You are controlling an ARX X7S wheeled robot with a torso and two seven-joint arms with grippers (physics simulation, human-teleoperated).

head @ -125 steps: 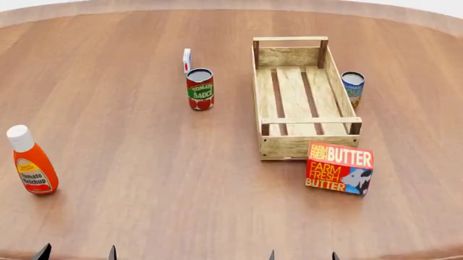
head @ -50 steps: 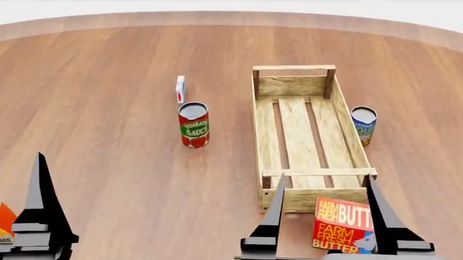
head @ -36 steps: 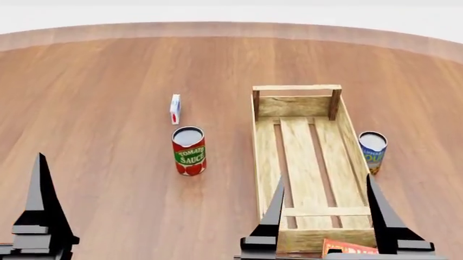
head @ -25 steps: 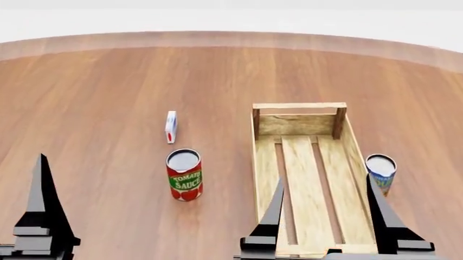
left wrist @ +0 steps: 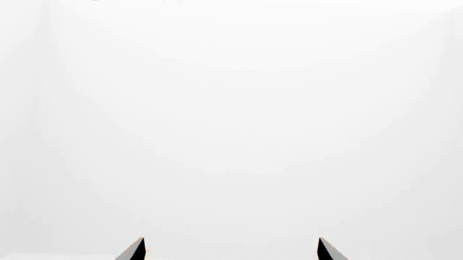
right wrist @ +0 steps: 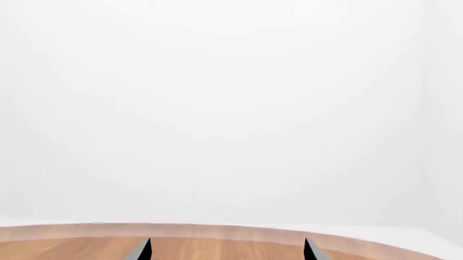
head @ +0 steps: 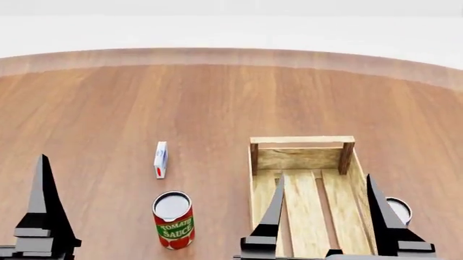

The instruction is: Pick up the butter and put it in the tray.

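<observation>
The butter is out of view in every frame. The tray (head: 300, 158), a long light-wood slatted crate with darker corner posts, lies on the table at right of centre, its near end cut off by the view's edge. My right gripper (head: 327, 216) is open and empty, its two dark fingers standing in front of the tray's near part. It also shows in the right wrist view (right wrist: 227, 250), facing the table's far edge. My left gripper (left wrist: 231, 250) is open and empty. Only one of its fingers (head: 43, 211) shows in the head view, at the far left.
A tomato sauce can (head: 173, 219) stands left of the tray. A small white-and-blue carton (head: 160, 159) stands behind it. Another can (head: 399, 210) stands right of the tray, partly behind my right finger. The round wooden table's far edge (head: 217, 55) curves across the back.
The head view has tilted upward: tray, cans and carton slid down the picture. The butter and the ketchup bottle dropped out of view. The gripper fingers rose into view, then kept their place.
</observation>
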